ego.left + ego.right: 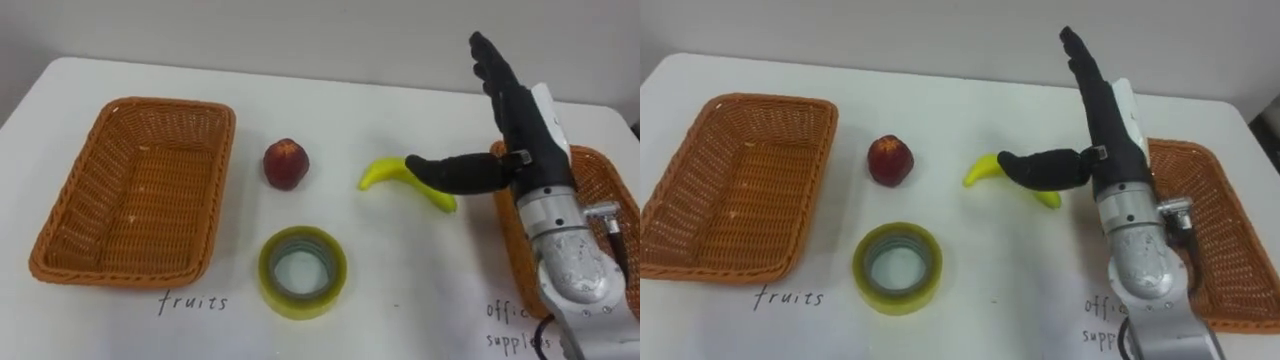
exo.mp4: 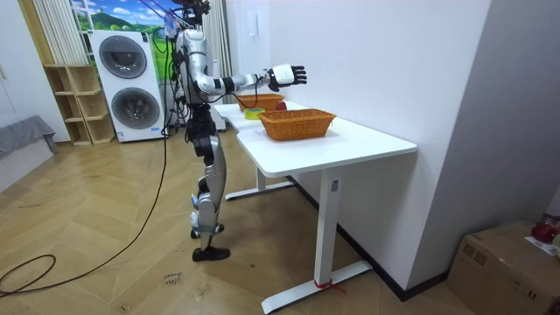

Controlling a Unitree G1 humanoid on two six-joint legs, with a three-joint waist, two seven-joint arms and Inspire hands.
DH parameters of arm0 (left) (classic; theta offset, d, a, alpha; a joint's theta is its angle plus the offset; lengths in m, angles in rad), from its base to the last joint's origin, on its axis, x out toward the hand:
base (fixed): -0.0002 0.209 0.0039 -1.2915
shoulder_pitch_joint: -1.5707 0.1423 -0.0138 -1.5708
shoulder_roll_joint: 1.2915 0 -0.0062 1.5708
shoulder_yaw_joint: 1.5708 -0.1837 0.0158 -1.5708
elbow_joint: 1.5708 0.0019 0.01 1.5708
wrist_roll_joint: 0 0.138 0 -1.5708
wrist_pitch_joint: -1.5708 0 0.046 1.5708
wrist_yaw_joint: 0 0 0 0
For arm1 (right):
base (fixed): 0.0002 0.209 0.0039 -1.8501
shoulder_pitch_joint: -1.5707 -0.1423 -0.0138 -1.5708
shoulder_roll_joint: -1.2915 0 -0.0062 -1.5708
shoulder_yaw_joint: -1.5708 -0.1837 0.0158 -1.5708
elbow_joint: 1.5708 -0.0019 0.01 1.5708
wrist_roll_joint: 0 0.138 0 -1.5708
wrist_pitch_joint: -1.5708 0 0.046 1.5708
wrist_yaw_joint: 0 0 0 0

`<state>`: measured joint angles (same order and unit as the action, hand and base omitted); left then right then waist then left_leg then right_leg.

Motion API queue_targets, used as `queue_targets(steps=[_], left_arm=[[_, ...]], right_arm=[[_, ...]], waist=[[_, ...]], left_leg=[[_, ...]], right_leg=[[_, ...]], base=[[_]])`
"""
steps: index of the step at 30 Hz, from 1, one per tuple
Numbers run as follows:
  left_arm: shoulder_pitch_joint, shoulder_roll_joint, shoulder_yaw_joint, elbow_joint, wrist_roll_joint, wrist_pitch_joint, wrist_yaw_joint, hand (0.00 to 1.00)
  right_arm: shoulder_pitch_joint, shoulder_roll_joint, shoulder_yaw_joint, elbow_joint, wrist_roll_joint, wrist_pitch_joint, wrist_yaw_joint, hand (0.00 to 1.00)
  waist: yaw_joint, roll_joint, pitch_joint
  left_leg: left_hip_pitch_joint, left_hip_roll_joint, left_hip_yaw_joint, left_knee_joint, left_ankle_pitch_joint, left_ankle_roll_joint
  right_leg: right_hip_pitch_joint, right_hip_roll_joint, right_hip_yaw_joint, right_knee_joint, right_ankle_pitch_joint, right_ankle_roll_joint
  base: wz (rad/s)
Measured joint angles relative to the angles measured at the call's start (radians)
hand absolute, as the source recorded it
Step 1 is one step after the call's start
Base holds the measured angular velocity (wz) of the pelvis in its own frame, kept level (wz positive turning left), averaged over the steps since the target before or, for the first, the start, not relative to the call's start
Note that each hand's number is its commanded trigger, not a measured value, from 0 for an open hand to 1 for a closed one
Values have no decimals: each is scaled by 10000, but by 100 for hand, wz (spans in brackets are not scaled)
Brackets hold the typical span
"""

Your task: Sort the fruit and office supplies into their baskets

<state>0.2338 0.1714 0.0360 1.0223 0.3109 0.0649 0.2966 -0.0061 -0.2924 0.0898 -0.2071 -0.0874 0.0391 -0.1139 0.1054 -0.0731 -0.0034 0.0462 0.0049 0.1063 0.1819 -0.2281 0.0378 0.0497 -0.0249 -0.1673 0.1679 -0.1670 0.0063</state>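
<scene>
One banana [image 1: 381,173] is seen just under the right hand [image 1: 522,125], whose straight fingers [image 1: 494,64] should be lowered around its middle.

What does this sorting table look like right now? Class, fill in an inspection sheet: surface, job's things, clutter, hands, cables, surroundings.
Surface: white table, handwritten labels at its near edge.
Job's things: left basket empty; right basket partly behind the arm; red fruit, banana and tape roll lie on the table between them.
Clutter: nothing seen.
Hands: right hand open, held upright by the banana's right end.
Cables: nothing seen besides the robot's own.
Surroundings: stacked washing machines, wooden shelf, cardboard box.
</scene>
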Motion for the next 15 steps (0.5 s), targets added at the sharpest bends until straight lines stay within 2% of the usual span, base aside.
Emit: queue_targets(steps=[4,6,15], left_arm=[[-1,-14,-11,12,-78,-10,-3,0],[-4,-21,-18,120,-79,-9,-1,0],[19,-62,-208,206,-139,106,6,0]], right_arm=[[-58,203,145,-16,-120,-155,-1,0],[-96,268,455,-33,-139,-160,15,0],[-123,550,1230,-30,169,-159,287,0]], waist=[[98,150,51],[122,220,39],[111,297,49]], left_leg=[[2,-10,-6,4,1,1],[30,-5,-9,6,2,1],[-10,-12,-10,11,35,4]], right_leg=[[-3,-10,-8,-12,0,0],[-3,-13,-7,-14,0,1],[7,-18,-37,23,0,0]], base=[[1],[0],[0]])
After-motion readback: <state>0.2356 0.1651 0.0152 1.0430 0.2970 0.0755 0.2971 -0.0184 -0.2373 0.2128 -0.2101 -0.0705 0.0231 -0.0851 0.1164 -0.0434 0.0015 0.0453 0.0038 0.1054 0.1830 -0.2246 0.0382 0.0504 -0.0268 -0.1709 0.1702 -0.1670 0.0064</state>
